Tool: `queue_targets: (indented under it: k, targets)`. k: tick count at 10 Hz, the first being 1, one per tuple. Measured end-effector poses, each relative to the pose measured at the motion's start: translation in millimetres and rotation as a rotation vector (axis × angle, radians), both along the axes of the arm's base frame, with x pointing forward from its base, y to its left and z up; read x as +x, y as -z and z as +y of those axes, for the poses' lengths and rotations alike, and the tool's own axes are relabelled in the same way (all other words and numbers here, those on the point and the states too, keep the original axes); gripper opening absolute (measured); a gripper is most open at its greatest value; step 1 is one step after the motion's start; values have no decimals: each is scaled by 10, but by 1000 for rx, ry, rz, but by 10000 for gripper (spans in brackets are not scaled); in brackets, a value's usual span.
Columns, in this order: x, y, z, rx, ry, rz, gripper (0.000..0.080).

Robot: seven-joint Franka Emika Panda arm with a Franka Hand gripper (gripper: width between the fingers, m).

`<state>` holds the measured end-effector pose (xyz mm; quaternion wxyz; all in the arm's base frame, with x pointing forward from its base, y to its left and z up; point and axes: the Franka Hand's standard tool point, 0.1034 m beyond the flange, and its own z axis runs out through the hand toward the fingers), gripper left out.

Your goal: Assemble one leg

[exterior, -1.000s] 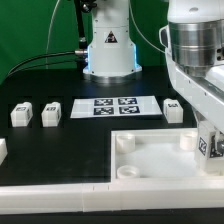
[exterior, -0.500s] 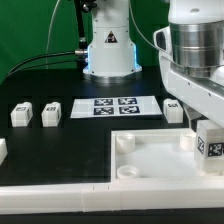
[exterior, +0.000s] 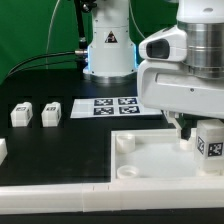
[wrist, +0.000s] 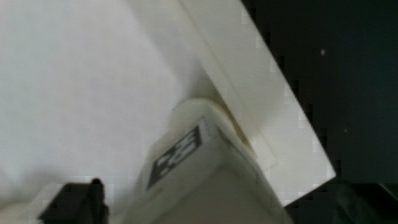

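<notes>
A leg (exterior: 209, 140), a short white post with a square tag, stands upright in the near right corner socket of the big white panel (exterior: 150, 165). My gripper (exterior: 188, 128) hangs just above and around it, open, its fingers off the post's sides. In the wrist view the leg (wrist: 199, 160) fills the space between the jaws. One dark finger (wrist: 75, 202) shows with a gap to the post, and the panel (wrist: 89, 80) lies beneath. Two more legs (exterior: 20, 114) (exterior: 51, 113) lie on the black table at the exterior view's left.
The marker board (exterior: 115, 106) lies behind the panel, in front of the arm's base (exterior: 108, 55). A white part (exterior: 2, 150) pokes in at the exterior view's left edge. A long white rail (exterior: 60, 196) runs along the front.
The jaws have opened and let go of the leg, which stays standing in the corner socket. The hand has turned in place and now covers more of the scene.
</notes>
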<state>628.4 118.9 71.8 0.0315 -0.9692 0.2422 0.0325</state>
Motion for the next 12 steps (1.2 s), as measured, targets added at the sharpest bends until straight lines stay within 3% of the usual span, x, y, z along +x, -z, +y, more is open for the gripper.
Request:
queue_targets:
  k: [6,9,10,11,12]
  targets:
    - [24,-7,-46,-1,-578,-48,648]
    - [20,1,-46,-1,-568,-46,648]
    - [19,3,-47,-1,-568,-45,525]
    - [19,5,-47,-1,-568,-45,525]
    - [18,6,-47,-1,-568,-45,341]
